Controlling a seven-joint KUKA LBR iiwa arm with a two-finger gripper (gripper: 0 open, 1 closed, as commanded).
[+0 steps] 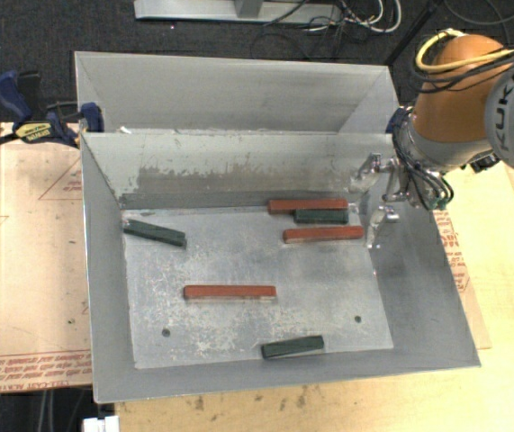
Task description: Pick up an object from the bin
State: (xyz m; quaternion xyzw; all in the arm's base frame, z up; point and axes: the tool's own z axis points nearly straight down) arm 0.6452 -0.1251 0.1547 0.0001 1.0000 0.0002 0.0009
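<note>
Red bar (324,234) at two o'clock lies flat beside my gripper (375,232) — nothing lifted yet, grasp and lift remain to do — open or closed, I cannot tell.

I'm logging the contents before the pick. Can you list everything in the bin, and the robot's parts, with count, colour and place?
bin: one, grey metal, sloped walls, flat floor.
red-brown bars: three, long and flat. One lies mid-floor, one at the back right against the wall, and one just in front of that.
dark green bars: three, shorter. One lies at the front edge, one at the left, tilted, and one between the two back red-brown bars.
pincer: one, metal, at the floor's right side by the right ends of the back bars.
arm: one, orange cover, reaching in from the right.
</note>
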